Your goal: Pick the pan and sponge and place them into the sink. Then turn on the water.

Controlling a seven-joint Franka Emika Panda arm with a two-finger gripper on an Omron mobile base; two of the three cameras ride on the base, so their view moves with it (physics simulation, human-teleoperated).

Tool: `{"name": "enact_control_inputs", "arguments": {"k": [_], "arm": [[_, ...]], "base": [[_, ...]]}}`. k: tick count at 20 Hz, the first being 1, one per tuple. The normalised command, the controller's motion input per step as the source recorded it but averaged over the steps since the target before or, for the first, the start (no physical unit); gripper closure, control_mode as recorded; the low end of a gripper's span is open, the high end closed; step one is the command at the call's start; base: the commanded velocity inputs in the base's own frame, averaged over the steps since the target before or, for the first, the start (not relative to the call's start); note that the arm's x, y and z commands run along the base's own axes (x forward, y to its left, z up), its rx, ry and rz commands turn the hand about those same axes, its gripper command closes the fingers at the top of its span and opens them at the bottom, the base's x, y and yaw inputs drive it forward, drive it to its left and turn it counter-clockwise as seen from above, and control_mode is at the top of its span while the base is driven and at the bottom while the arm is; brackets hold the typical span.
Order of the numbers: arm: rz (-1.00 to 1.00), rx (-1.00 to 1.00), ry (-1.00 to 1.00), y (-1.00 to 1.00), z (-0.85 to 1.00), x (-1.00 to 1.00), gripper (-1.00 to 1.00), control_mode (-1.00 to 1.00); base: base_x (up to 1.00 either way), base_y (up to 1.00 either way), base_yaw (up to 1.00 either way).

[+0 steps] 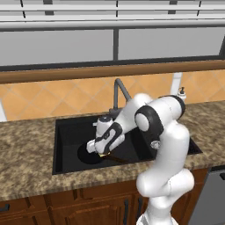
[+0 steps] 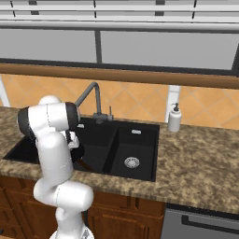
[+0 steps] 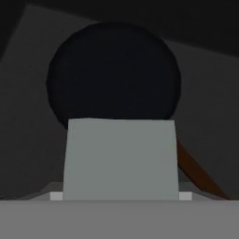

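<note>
Black pan (image 3: 113, 74) sits round and dark on the floor of the sink's (image 1: 66, 151) large basin, directly ahead of my hand (image 3: 120, 196) at 12 o'clock in the hand view. A grey-blue block, the sponge (image 3: 120, 158), is right up against the camera between the finger tips, covering the pan's near edge. The hand appears closed on the sponge, jaws held wide by it. The pan's brownish handle (image 3: 198, 172) runs off toward 4 o'clock, passing beside the sponge.

From the left base view I see the hand (image 1: 97, 148) lowered into the large basin, over the pan (image 1: 88, 154), with a sliver of yellow under the wrist. From the right base view the arm covers most of this; the smaller basin with its silver drain (image 2: 132, 162) lies at 3 o'clock of the arm. Gooseneck faucet (image 1: 119, 90) stands behind the sink at 12 o'clock, soap dispenser (image 2: 174, 117) on the tabletop (image 2: 200, 163).
</note>
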Motion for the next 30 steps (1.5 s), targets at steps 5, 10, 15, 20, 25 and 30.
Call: {"name": "enact_control_inputs", "arguments": {"k": [5,10,15,20,25,30], "arm": [[0.00,-0.03,0.00,0.20,-0.42,0.22,1.00,-1.00],[0.00,0.00,0.00,0.10,-0.13,0.34,1.00,-1.00],[-0.01,0.00,0.00,0.05,-0.03,0.37,1.00,-1.00],[0.00,0.00,0.00,0.00,-0.02,0.27,1.00,-1.00],[0.00,0.00,0.00,0.00,-0.04,0.30,1.00,-1.00],[0.00,0.00,0.00,0.00,-0.06,0.08,-1.00,-1.00]], "base": [[0.00,0.00,0.00],[0.00,0.00,0.00],[0.00,0.00,0.00],[0.00,0.00,0.00],[0.00,0.00,0.00],[0.00,0.00,0.00]]}}
